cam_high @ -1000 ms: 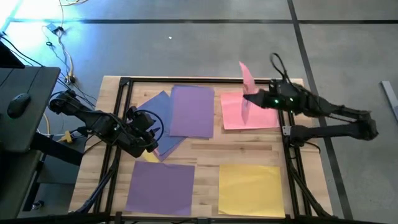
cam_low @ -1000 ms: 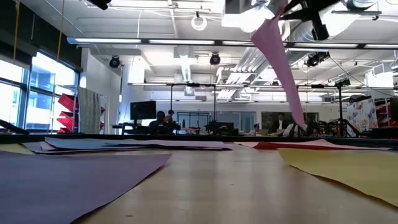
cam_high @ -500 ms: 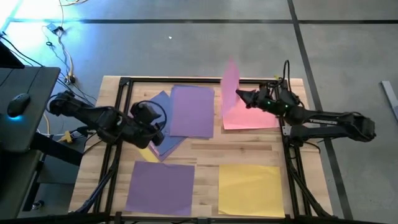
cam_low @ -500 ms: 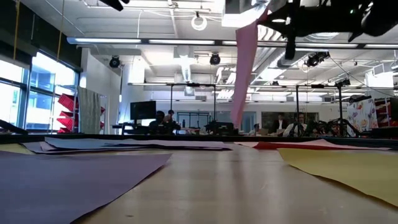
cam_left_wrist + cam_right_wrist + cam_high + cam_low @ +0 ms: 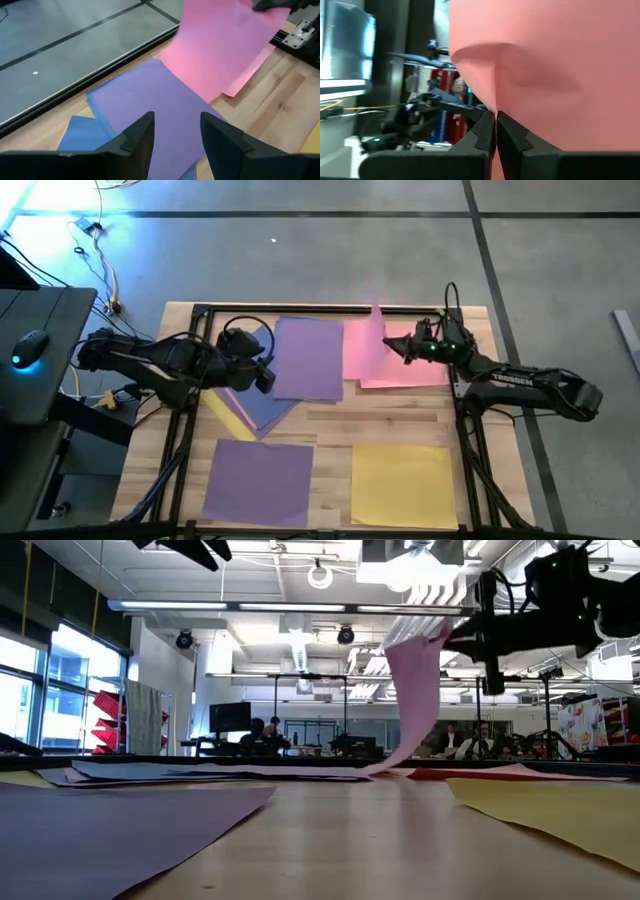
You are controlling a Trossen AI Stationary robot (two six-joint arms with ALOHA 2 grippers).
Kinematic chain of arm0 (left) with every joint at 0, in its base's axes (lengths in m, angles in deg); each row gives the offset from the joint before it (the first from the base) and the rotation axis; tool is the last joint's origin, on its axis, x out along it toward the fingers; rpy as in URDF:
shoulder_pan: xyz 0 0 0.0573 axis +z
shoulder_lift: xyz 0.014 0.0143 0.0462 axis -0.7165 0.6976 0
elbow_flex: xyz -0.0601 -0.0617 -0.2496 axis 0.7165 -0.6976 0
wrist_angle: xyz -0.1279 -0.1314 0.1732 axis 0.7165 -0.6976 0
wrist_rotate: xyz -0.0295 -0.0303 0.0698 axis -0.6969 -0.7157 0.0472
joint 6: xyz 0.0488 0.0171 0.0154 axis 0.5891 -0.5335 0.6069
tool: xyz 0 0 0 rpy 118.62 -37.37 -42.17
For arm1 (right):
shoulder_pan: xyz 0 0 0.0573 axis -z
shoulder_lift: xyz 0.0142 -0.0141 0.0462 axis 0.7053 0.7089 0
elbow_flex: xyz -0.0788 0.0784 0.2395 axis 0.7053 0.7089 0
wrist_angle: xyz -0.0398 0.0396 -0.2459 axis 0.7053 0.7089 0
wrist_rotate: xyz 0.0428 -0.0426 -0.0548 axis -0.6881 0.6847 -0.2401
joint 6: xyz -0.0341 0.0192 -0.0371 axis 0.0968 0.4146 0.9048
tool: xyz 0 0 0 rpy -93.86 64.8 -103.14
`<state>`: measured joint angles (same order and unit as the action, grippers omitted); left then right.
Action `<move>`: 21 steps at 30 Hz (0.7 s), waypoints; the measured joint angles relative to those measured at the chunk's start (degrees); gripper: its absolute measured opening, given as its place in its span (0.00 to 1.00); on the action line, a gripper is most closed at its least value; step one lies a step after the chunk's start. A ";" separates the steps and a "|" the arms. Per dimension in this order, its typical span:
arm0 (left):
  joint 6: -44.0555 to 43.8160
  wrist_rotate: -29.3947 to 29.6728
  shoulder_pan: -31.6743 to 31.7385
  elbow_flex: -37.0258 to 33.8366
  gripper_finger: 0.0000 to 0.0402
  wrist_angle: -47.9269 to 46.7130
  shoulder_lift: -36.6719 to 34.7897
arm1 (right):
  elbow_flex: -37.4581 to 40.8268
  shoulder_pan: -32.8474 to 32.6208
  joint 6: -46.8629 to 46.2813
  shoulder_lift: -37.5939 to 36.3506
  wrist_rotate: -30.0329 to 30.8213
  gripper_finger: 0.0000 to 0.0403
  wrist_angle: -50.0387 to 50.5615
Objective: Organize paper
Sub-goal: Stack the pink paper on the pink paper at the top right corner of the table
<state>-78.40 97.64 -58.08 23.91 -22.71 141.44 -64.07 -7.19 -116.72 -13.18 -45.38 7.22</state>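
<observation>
Right gripper [image 5: 392, 345] over far right of table [image 5: 330, 422], fingers pressed together, pinching edge of pink sheet [image 5: 362, 345]; sheet hangs curved, lower edge touching table beside second pink sheet [image 5: 420, 370] lying flat. Left gripper [image 5: 268, 372] hovers above far purple sheet [image 5: 310, 358], fingers spread, empty. Blue sheet [image 5: 252, 385] partly under it. Near side: purple sheet [image 5: 260, 480] and yellow sheet [image 5: 403, 485], flat, apart.

the blue sheet [image 5: 262, 402] lies partly hidden under the purple sheet [image 5: 309, 358]. a yellow sheet [image 5: 228, 417] shows only one strip beneath it.
</observation>
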 joint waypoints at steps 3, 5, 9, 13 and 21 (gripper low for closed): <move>0.00 -1.17 0.38 0.00 0.34 0.08 0.00 | -0.02 1.85 2.50 -0.58 -2.82 0.00 5.90; 0.00 -2.17 0.38 0.00 0.34 0.07 0.00 | -0.10 3.24 3.81 -1.24 -4.39 0.00 8.62; 0.00 -2.97 0.35 0.00 0.34 0.08 0.00 | -0.14 6.57 5.26 -3.47 -6.21 0.00 14.53; 0.00 -2.97 0.35 0.00 0.34 0.07 0.00 | -0.42 9.66 6.63 -6.90 -6.36 0.00 22.12; 0.07 -2.97 0.35 0.00 0.34 -0.09 0.00 | -16.09 13.28 28.43 -8.97 0.73 0.00 66.78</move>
<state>-78.33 94.67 -57.73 23.91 -22.80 141.44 -80.15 6.09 -88.28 -22.15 -44.65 74.00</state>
